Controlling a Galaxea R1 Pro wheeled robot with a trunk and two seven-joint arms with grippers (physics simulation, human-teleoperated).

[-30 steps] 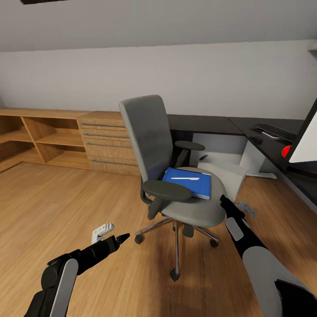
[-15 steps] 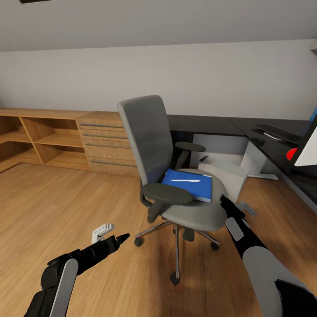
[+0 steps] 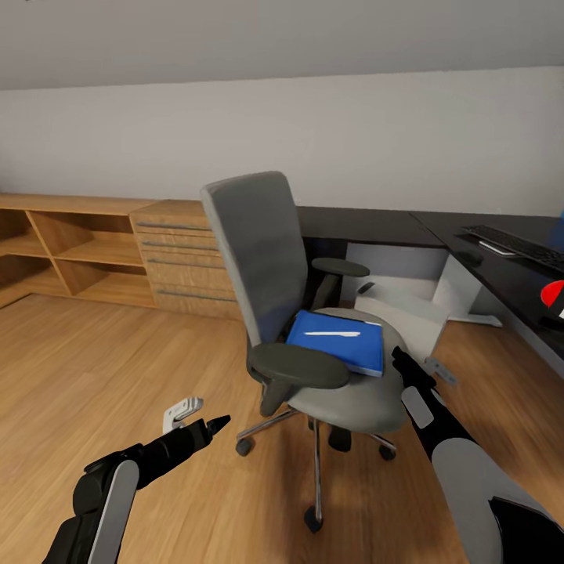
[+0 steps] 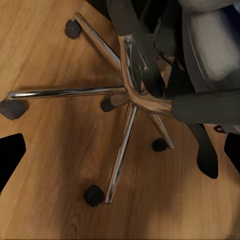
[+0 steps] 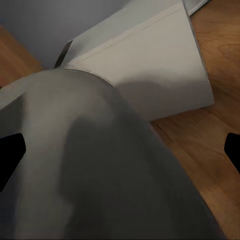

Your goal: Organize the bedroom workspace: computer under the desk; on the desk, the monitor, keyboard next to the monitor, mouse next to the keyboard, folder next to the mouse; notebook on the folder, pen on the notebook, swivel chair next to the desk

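Note:
The grey swivel chair stands mid-floor, its back turned to my left. On its seat lies the blue folder with the white pen on top. The notebook is out of view. My left gripper hangs open low over the floor, left of the chair's chrome base. My right gripper is open at the seat's right edge. The black desk runs behind and right, bearing the keyboard and mouse. The pale computer lies under it. A pale sliver of the monitor touches the right edge.
A light wooden drawer unit and open shelves line the far wall on the left. A small white bracket-like part of my left arm shows at the gripper. A red round thing sits on the desk.
The whole picture has shifted as the camera moved: the chair sits slightly larger and the monitor has slid almost off the right edge. Both arms keep their pose.

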